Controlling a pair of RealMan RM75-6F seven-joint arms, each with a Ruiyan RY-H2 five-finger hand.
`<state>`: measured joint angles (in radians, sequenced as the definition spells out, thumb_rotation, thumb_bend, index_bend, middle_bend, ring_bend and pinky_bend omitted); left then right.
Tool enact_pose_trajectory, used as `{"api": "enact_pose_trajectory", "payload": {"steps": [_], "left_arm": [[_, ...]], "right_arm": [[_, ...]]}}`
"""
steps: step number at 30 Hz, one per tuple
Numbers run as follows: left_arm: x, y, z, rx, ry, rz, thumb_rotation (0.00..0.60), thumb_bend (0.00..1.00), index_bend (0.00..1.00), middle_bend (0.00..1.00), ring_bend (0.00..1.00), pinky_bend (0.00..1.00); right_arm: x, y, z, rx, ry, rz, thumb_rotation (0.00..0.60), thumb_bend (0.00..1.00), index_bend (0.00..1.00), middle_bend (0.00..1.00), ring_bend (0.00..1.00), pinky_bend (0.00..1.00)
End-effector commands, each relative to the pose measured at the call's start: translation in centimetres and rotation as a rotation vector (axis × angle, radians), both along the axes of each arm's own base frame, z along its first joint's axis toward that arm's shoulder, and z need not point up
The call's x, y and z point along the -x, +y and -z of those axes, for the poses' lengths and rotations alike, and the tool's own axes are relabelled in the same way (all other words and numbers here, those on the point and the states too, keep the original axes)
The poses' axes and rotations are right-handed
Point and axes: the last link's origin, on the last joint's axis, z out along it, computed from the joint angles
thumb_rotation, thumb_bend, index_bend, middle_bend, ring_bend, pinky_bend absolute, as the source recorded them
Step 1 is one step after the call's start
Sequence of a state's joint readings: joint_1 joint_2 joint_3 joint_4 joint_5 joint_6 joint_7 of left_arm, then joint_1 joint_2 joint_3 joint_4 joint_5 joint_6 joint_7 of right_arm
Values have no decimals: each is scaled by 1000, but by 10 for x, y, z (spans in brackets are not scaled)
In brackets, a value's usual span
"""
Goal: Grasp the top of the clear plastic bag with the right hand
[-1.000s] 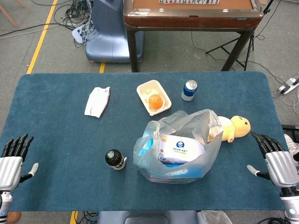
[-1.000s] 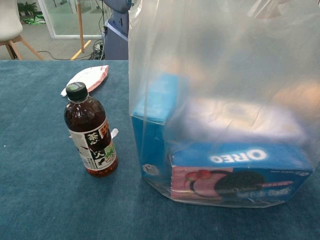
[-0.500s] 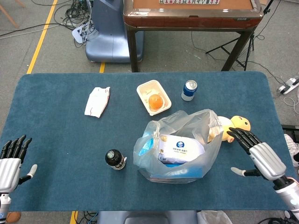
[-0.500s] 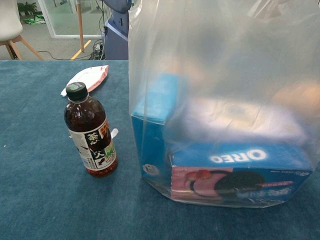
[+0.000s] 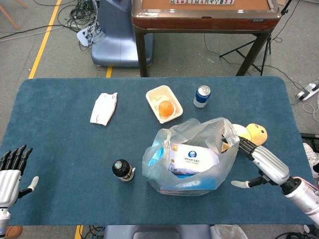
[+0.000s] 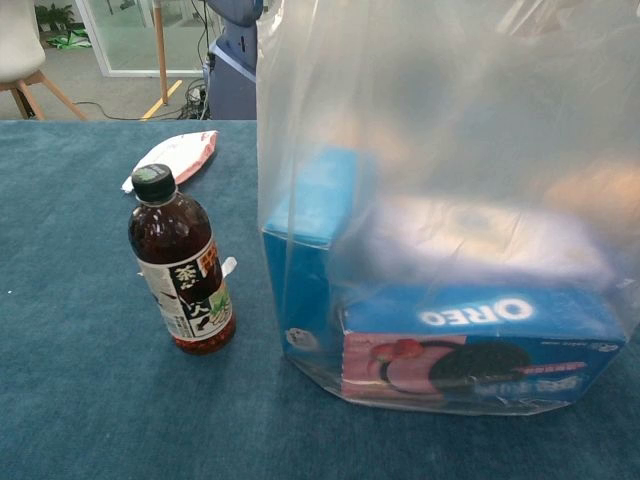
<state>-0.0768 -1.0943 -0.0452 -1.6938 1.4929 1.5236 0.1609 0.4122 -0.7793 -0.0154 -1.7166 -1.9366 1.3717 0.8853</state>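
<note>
The clear plastic bag stands in the middle of the blue table, its mouth open upward, with blue and white boxes inside. In the chest view the clear plastic bag fills the right side, an Oreo box at its bottom. My right hand reaches in from the right, fingers spread, fingertips at the bag's upper right edge, holding nothing. My left hand hovers open at the table's left front corner, far from the bag. Neither hand shows in the chest view.
A dark tea bottle stands just left of the bag. A yellow doll lies behind my right hand. A tray with an orange, a blue can and a white packet lie further back.
My right hand has travelled left and forward from the table's right edge to the bag's upper right edge. My left hand has drifted slightly down and back. The bag has not moved.
</note>
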Motion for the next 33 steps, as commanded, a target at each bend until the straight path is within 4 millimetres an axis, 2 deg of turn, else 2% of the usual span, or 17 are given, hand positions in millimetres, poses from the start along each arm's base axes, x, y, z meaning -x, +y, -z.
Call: {"api": "enact_pose_trajectory", "payload": {"steps": [1,6,12,22,33], "left_arm": [[-2,0,0,2,1,7,600,301,17,0,0,6],[-5,0,-1,4,-6,18,600,300,17,0,0,6],[-4,-2,-1,4,-5,7,600,300,17,0,0,6],[-3,-5,-3,-2,-5,2,600,301,17,0,0,5],[-3,-7,-4,-4,-7,-1,600,301,17,0,0,6]], "right_arm": [[-12,-11,-4,-17,-11,-42,600,0,0,6,0,103],[-29,-24,-2,-47,-28,-91,600,0,0,8,0,103],[-45,-29,13,-130,-8,-147,600,0,0,21,0,103],[-65,-32,39,-257,39,-191,600,0,0,21,0,103],[-89,-32,54,-342,12,-271,600,0,0,21,0,103]]}}
